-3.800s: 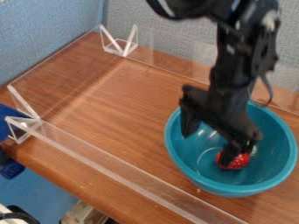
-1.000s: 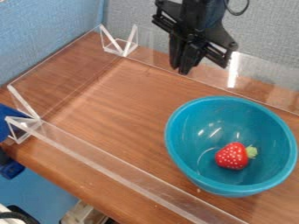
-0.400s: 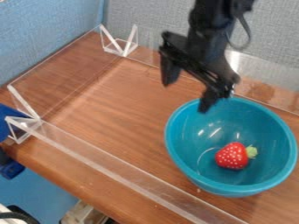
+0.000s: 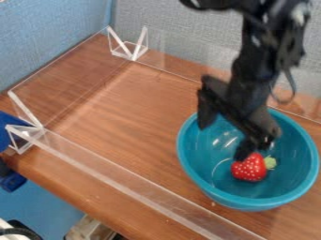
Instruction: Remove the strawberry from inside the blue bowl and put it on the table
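Observation:
The strawberry point(image 4: 252, 168) lies inside the blue bowl point(image 4: 206, 177), red with a green cap, right of the bowl's middle. The bowl sits on the table point(image 4: 126, 112) at the right. My gripper point(image 4: 236, 125) points down over the bowl, its two black fingers spread wide. One fingertip point(image 4: 205, 119) hangs over the bowl's upper left rim and the other fingertip point(image 4: 266, 141) just above the strawberry. Nothing is between the fingers.
Clear acrylic barrier strips point(image 4: 113, 178) run along the table's front and left edges, with triangular supports at the left point(image 4: 25, 131) and far back point(image 4: 126, 43). A grey wall stands behind. Bare wood lies left of the bowl.
The gripper was open high at the back a second ago. It has since come down and to the right, over the bowl. The strawberry has not moved.

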Robot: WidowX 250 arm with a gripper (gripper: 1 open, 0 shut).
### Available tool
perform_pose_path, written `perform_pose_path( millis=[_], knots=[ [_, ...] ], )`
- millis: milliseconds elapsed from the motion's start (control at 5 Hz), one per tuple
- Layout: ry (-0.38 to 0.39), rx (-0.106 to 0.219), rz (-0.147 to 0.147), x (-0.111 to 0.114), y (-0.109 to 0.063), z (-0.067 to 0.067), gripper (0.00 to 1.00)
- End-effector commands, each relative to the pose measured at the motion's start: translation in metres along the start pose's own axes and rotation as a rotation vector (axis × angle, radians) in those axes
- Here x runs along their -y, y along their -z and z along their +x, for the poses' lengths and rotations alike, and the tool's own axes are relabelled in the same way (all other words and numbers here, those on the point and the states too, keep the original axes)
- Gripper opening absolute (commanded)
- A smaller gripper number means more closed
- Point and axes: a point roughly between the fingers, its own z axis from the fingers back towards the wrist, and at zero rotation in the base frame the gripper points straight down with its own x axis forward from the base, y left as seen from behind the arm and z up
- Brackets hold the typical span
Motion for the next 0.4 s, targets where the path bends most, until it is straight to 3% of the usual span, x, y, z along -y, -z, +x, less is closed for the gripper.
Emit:
perform_pose_path(
  millis=[0,200],
  knots=[
    [0.004,0.016,-0.015,0.006,0.007,0.004,1.00],
    [0.002,-0.008,-0.021,0.009,0.022,0.005,1.00]
  ],
)
